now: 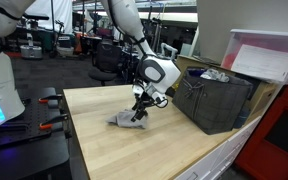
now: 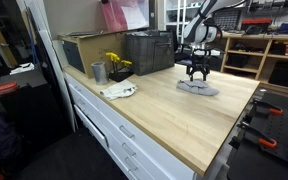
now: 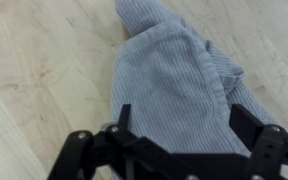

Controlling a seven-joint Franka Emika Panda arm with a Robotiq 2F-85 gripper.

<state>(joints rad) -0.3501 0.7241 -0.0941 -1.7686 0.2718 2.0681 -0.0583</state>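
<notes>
Hanging over grey cloth [image 3: 174,70], end effector [image 1: 138,114] w/ jaws apart.

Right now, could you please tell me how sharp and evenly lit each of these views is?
In the wrist view the grey cloth looks soft and slightly blurred, and the dark jaws along the bottom edge are out of focus. In an exterior view the wooden table is evenly lit, without glare. In an exterior view the area left of the white drawers falls into deep shadow.
</notes>
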